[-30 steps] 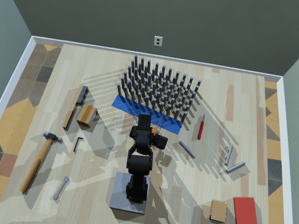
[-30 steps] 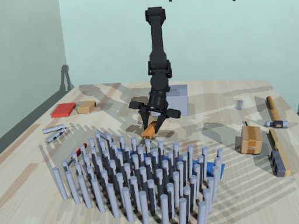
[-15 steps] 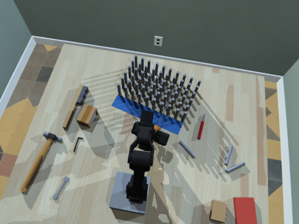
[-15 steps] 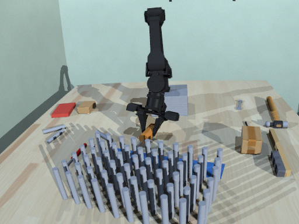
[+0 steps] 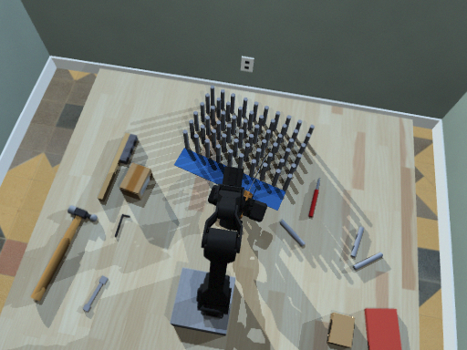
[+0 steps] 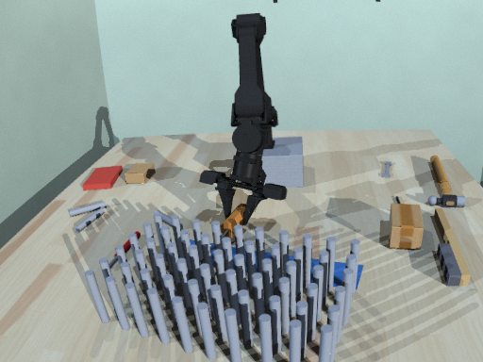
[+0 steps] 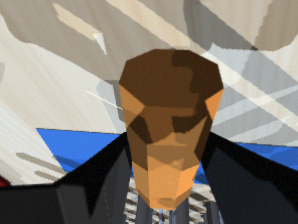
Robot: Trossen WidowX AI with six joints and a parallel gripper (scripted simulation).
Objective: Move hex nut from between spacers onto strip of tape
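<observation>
Gripping the hook pick (image 6: 234, 217) by its orange-brown handle, the gripper (image 6: 240, 205) hangs over the blue tape strip (image 5: 201, 166). The nut is hidden among the spacers (image 6: 245, 287); thread the tip slowly between rows, then drag nearward.
</observation>
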